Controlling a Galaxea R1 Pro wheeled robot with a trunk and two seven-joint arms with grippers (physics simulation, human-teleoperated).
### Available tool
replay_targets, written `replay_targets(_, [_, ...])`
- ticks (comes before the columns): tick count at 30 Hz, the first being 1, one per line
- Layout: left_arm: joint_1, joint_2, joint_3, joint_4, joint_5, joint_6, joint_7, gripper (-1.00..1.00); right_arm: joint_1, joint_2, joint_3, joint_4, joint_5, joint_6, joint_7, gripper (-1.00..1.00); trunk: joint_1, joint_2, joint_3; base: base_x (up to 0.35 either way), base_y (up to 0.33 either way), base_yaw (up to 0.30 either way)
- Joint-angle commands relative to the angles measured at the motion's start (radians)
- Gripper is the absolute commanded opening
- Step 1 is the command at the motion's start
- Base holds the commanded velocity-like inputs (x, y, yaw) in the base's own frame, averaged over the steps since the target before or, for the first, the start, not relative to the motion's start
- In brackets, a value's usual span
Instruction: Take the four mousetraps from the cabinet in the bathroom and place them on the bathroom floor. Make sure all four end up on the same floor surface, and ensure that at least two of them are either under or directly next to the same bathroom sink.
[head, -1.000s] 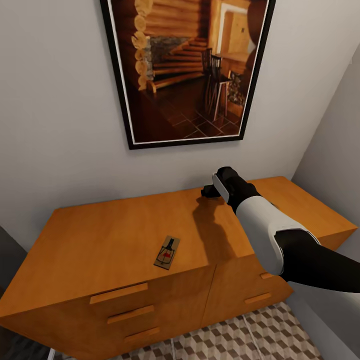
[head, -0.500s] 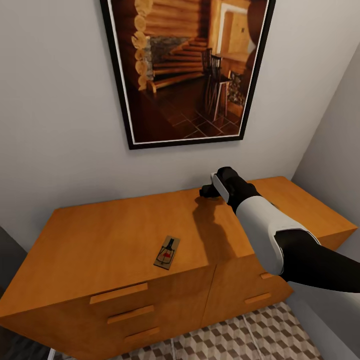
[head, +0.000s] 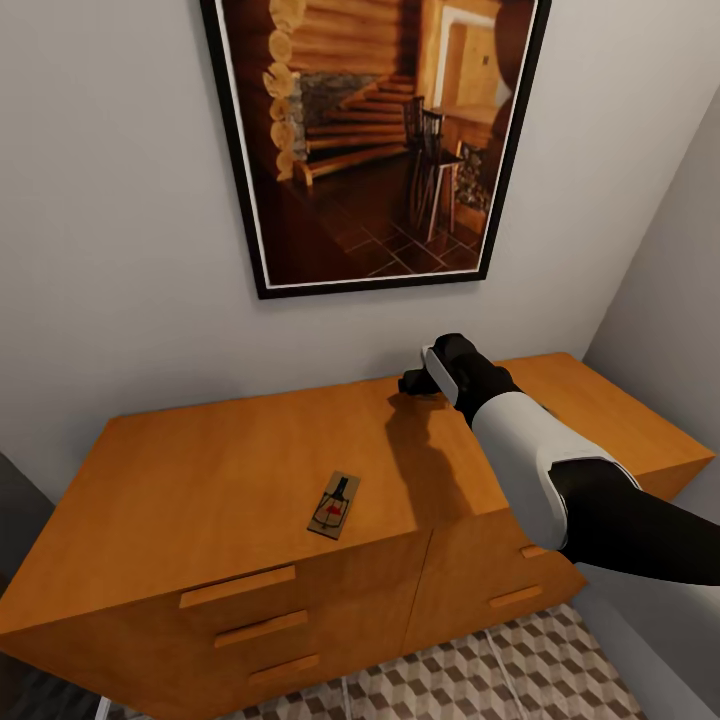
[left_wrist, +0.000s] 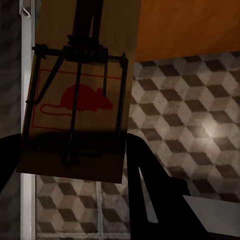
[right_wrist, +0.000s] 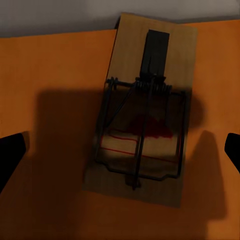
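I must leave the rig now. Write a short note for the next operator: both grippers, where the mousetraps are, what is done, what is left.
Left gripper: shut on a mousetrap, held above the bathroom floor.
Right gripper: open, hovering over a second mousetrap at the back of the cabinet top, fingers apart on both sides of it, not touching.
Third mousetrap: near the cabinet top's front edge.
Fourth: not located.
Done: one trap picked up.
Left: grasp the second, fetch the rest, set all on the floor, two by the sink.

One mousetrap (head: 334, 506) lies flat near the cabinet (head: 200, 480) top's front edge
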Motion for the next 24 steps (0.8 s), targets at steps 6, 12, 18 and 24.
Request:
replay_targets(6, [-0.001,-0.001,-0.008,0.002,0.0,-0.003,0.005,-1.0,0.0,0.0,0.002,0.0,0.001,0.005,-0.002,1.0,0.0,0.0,-0.001,0.0,0.0,0.0])
replay_targets(12, [-0.001,-0.001,-0.008,0.002,0.0,-0.003,0.005,-1.0,0.0,0.0,0.002,0.001,0.001,0.005,-0.001,1.0,0.0,0.0,-0.001,0.0,0.0,0.0])
replay_targets(18, [-0.001,-0.001,-0.008,0.002,0.0,-0.003,0.005,-1.0,0.0,0.0,0.002,0.004,0.001,0.005,-0.001,1.0,0.0,0.0,-0.001,0.0,0.0,0.0])
replay_targets(24, [-0.001,-0.001,-0.008,0.002,0.0,-0.003,0.005,-1.0,0.0,0.0,0.002,0.006,0.001,0.005,-0.001,1.0,0.0,0.0,-0.004,0.0,0.0,0.0])
